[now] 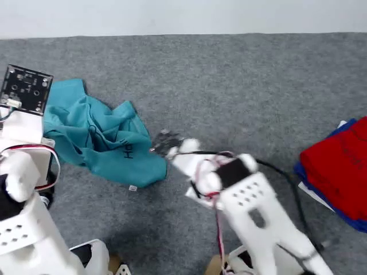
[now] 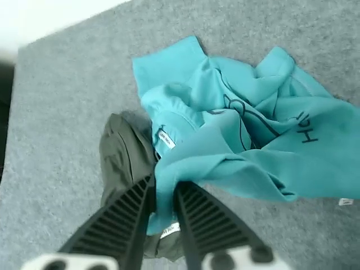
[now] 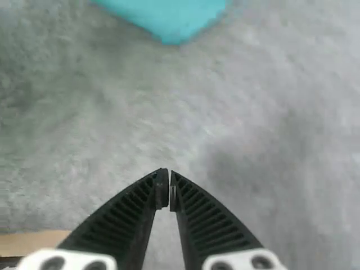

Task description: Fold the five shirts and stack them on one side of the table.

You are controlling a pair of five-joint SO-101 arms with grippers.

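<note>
Your left gripper (image 2: pixel 163 205) has its fingers pinched on a fold of the teal shirt (image 2: pixel 247 135). The shirt lies crumpled on the left side of the table (image 1: pixel 241 86) and is not yet folded. A dark olive cloth (image 2: pixel 121 154) peeks out beneath it, possibly another shirt, though the view is too poor to be sure. Your right gripper (image 3: pixel 163 191) hangs just beside the teal hem, fingers closed on nothing. Well apart, at the right edge, a red shirt (image 1: pixel 341 163) sits folded on a blue shirt (image 1: pixel 352 220). By my reckoning at least two are stacked, and the teal one is next.
</note>
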